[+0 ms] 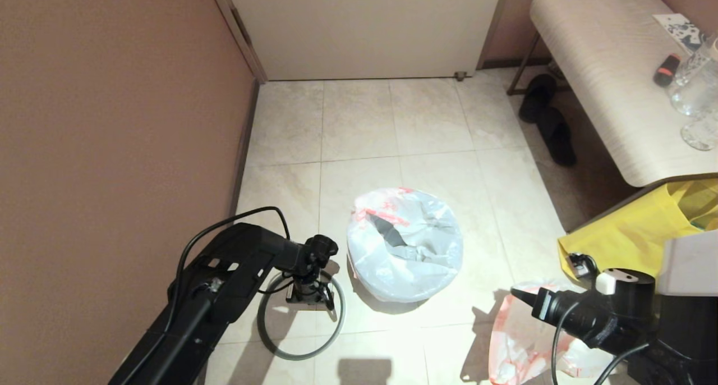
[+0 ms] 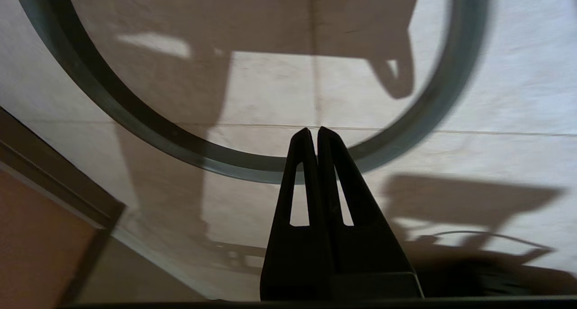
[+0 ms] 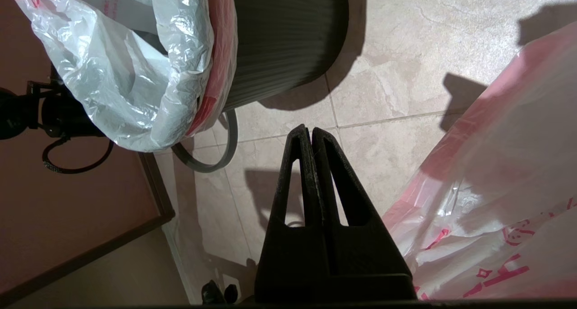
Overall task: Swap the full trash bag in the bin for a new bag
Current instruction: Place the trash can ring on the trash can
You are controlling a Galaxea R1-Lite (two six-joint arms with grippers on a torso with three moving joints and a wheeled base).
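grey hoop (image 1: 300,317) on floor beside lined bin (image 3: 288,38), slippers (image 1: 547,118) under bench (image 1: 606,82)

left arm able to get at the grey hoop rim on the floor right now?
Probably yes. The left gripper, fingers shut and empty, hangs right over the thin grey hoop rim lying flat on the tiles, nothing between them. It must open first; the bag-lined round black bin stands clear alongside.

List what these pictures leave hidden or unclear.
- Bin: head view, walls covered by the new bag; inside unseen.
- Full trash bag: head view, half hidden by the right arm; contents unclear.
- Grey hoop rim: left wrist view, cut by the edges.
- Glassware: cut by the edge.
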